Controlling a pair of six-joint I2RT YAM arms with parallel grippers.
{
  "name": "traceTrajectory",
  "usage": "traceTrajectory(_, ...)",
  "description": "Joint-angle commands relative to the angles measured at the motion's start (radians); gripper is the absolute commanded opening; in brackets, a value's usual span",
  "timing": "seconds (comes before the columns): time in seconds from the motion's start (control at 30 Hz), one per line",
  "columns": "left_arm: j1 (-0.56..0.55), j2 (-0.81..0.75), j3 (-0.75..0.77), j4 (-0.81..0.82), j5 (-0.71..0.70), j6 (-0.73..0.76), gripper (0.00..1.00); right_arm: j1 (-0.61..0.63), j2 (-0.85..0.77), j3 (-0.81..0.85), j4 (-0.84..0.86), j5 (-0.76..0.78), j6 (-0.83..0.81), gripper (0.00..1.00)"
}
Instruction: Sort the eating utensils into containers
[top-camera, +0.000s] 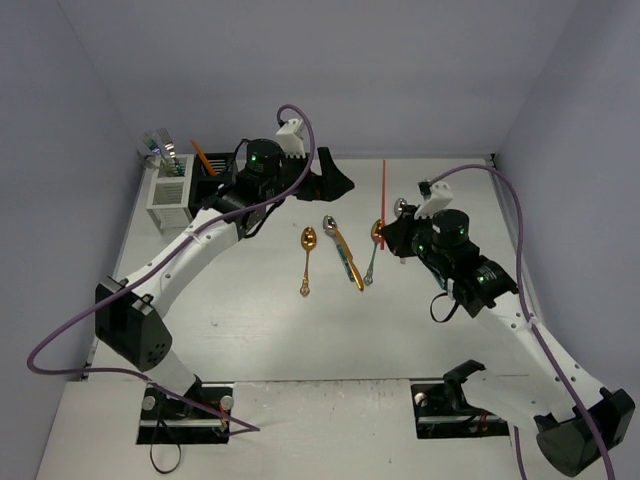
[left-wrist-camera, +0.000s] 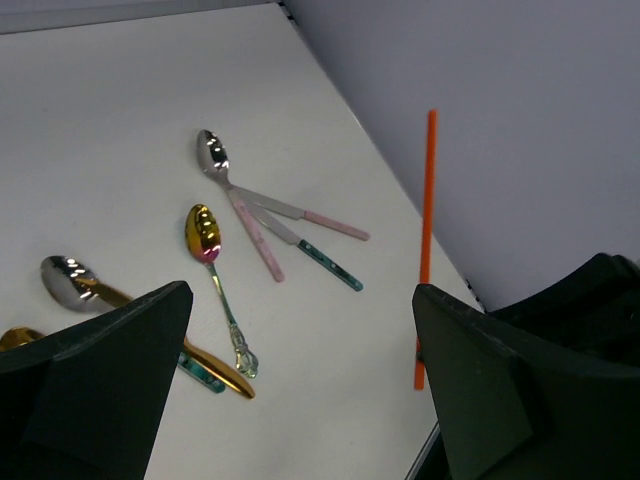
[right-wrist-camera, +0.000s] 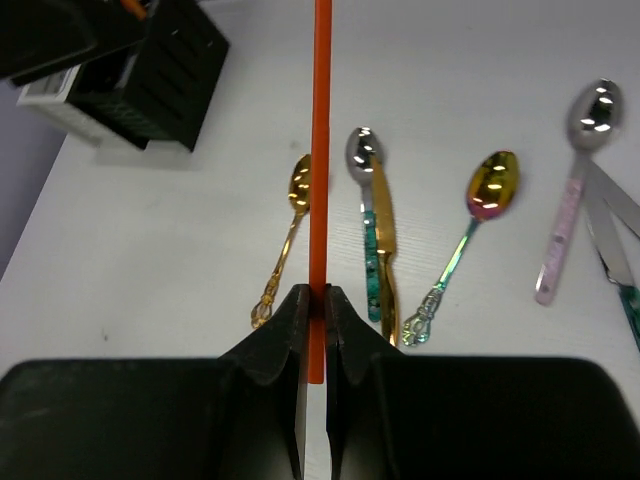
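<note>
The right fingers (right-wrist-camera: 285, 340) are clamped shut on the near end of the orange chopstick (right-wrist-camera: 321, 150). Its long axis runs straight out from the fingertips toward the back wall, above the spoons (top-camera: 307, 258) lying on the desk (top-camera: 250, 330). The black caddy (top-camera: 212, 187) and the white caddy (top-camera: 168, 200) stand at the far left corner, well apart from that hand, and the left arm is between. The left fingers (left-wrist-camera: 100, 370) are spread wide with nothing in them, well to the right of the black caddy and facing the stick, which shows in the gap close to one finger. The left arm is much nearer the caddies, so I'd guess either a handover or a long reach leftward across the desk.
</note>
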Motion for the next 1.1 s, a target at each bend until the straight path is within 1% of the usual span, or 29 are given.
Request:
traceTrajectory(0.0, -0.033, 0.006, 0.079, 0.142, 0.024, -0.041, 0.91, 0.040, 0.025, 0.071, 0.137, -0.147, -0.116, 0.00)
traceTrajectory(0.13, -0.053, 0.016, 0.097, 0.142, 0.012, -0.041, 0.89, 0.054, 0.035, 0.090, 0.153, -0.161, -0.130, 0.00)
traceTrajectory(0.23, -0.060, 0.023, 0.099, 0.141, 0.008, -0.050, 0.82, 0.061, 0.045, 0.101, 0.155, -0.175, -0.133, 0.00)
traceTrajectory(0.27, -0.063, 0.023, 0.099, 0.140, 0.006, -0.051, 0.77, 0.063, 0.048, 0.103, 0.156, -0.175, -0.134, 0.00)
traceTrajectory(0.37, -0.069, 0.022, 0.098, 0.139, -0.004, -0.053, 0.57, 0.066, 0.053, 0.105, 0.158, -0.176, -0.137, 0.00)
traceTrajectory(0.43, -0.073, 0.017, 0.095, 0.139, -0.012, -0.051, 0.34, 0.067, 0.059, 0.106, 0.161, -0.178, -0.141, 0.00)
traceTrajectory(0.47, -0.073, 0.016, 0.095, 0.140, -0.013, -0.048, 0.28, 0.069, 0.061, 0.106, 0.161, -0.178, -0.142, 0.00)
traceTrajectory(0.53, -0.074, 0.008, 0.093, 0.144, -0.021, -0.040, 0.11, 0.068, 0.069, 0.104, 0.161, -0.176, -0.148, 0.00)
traceTrajectory(0.57, -0.073, 0.003, 0.092, 0.145, -0.025, -0.034, 0.05, 0.069, 0.073, 0.105, 0.161, -0.173, -0.149, 0.00)
traceTrajectory(0.6, -0.073, 0.000, 0.091, 0.145, -0.026, -0.034, 0.04, 0.068, 0.073, 0.105, 0.161, -0.168, -0.149, 0.01)
traceTrajectory(0.63, -0.075, 0.000, 0.090, 0.147, -0.026, -0.025, 0.00, 0.069, 0.083, 0.106, 0.161, -0.165, -0.154, 0.05)
traceTrajectory(0.67, -0.075, -0.004, 0.088, 0.148, -0.033, -0.022, 0.00, 0.068, 0.094, 0.107, 0.161, -0.164, -0.159, 0.13)
traceTrajectory(0.73, -0.075, -0.007, 0.084, 0.148, -0.041, -0.020, 0.00, 0.067, 0.107, 0.113, 0.161, -0.158, -0.172, 0.25)
traceTrajectory(0.77, -0.074, -0.007, 0.082, 0.147, -0.043, -0.020, 0.00, 0.068, 0.114, 0.116, 0.161, -0.157, -0.177, 0.40)
traceTrajectory(0.8, -0.072, -0.009, 0.082, 0.145, -0.049, -0.017, 0.00, 0.069, 0.125, 0.123, 0.163, -0.155, -0.184, 0.49)
traceTrajectory(0.83, -0.070, -0.010, 0.081, 0.143, -0.059, -0.011, 0.00, 0.068, 0.134, 0.126, 0.161, -0.148, -0.187, 0.62)
traceTrajectory(0.93, -0.053, -0.014, 0.086, 0.126, -0.091, 0.019, 0.00, 0.067, 0.146, 0.135, 0.159, -0.114, -0.192, 0.88)
traceTrajectory(0.97, -0.041, -0.015, 0.092, 0.111, -0.102, 0.038, 0.00, 0.067, 0.146, 0.135, 0.158, -0.098, -0.193, 0.93)
traceTrajectory(1.0, -0.025, -0.013, 0.101, 0.094, -0.117, 0.061, 0.00, 0.066, 0.144, 0.130, 0.156, -0.089, -0.191, 0.97)
traceTrajectory(1.07, 0.017, -0.015, 0.114, 0.071, -0.163, 0.102, 0.00, 0.063, 0.133, 0.119, 0.147, -0.047, -0.186, 1.00)
